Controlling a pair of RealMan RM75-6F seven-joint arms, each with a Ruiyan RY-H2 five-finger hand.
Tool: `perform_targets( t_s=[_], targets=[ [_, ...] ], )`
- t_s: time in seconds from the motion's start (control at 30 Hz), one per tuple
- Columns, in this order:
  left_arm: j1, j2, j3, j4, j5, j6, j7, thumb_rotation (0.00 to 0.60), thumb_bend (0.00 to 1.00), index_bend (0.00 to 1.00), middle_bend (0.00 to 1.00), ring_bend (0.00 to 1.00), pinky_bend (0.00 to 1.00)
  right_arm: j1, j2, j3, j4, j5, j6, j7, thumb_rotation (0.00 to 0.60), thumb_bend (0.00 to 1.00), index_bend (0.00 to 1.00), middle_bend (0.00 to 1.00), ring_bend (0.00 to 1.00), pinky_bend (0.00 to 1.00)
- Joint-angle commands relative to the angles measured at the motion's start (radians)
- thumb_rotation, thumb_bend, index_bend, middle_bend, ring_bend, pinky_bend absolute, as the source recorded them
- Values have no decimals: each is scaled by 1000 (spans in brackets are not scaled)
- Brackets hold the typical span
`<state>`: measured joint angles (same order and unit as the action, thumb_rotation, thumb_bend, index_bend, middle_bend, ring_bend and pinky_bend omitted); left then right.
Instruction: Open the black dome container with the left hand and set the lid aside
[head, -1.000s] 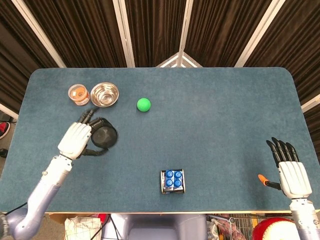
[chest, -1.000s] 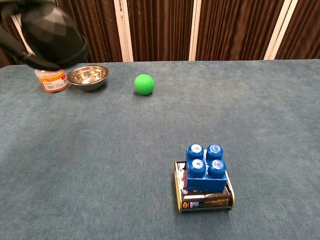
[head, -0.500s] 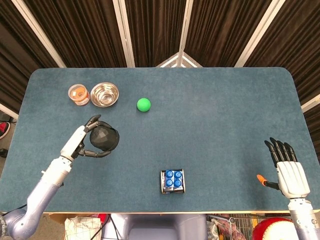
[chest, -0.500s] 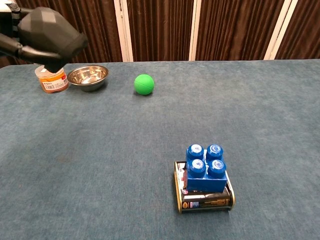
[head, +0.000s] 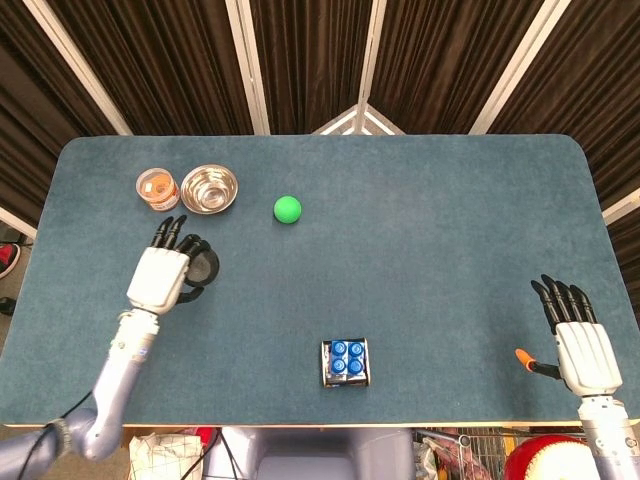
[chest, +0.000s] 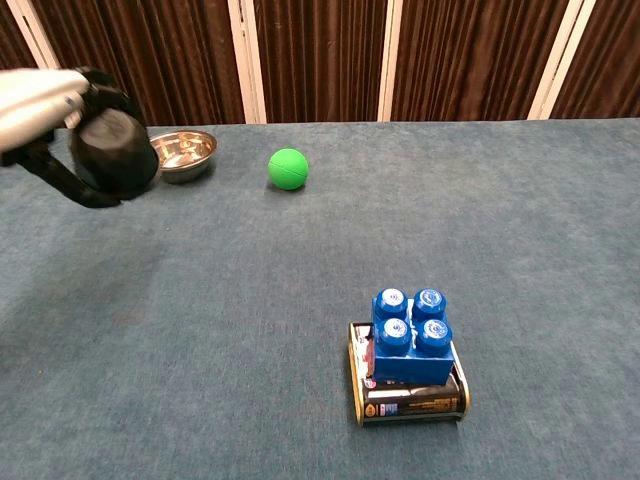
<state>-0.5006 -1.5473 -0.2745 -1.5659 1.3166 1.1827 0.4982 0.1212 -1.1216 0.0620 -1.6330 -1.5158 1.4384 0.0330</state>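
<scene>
The black dome container (head: 206, 268) is in my left hand (head: 160, 275), near the table's left side. The hand covers its left side, so the head view shows only its right edge. In the chest view my left hand (chest: 35, 100) grips the black dome container (chest: 115, 155) from the left side, off the table and tilted. I cannot tell whether lid and base are apart. My right hand (head: 582, 340) hovers near the front right corner, fingers spread, holding nothing.
A steel bowl (head: 210, 188) and an orange jar (head: 158, 189) stand just behind the left hand. A green ball (head: 287, 208) lies to their right. A blue brick (head: 346, 362) sits on a tin at the front middle. The right hand's thumb has an orange tip.
My left hand has turned with the dome, which was shown from the side half a second ago. In the chest view the dome has dropped lower. The right hand has barely moved.
</scene>
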Motion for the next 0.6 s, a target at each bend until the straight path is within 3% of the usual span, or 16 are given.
perform_targets(
  t_s=[0.03, 0.33, 0.6],
  targets=[
    [-33, -50, 4, 37, -60, -35, -26, 600, 366, 460, 403, 0, 0, 1, -3, 1, 2, 2, -1, -4, 600, 184, 31, 0, 0, 0],
    [-72, -108, -2, 104, -179, -137, -106, 600, 366, 460, 366, 0, 0, -5, 5, 1, 0, 2, 8, 10, 600, 185, 31, 0, 0, 0],
    [-93, -137, 9, 152, -193, -143, -105, 600, 325, 400, 257, 0, 0, -2, 6, -3, 1, 3, -3, 10, 600, 185, 31, 0, 0, 0]
  ],
)
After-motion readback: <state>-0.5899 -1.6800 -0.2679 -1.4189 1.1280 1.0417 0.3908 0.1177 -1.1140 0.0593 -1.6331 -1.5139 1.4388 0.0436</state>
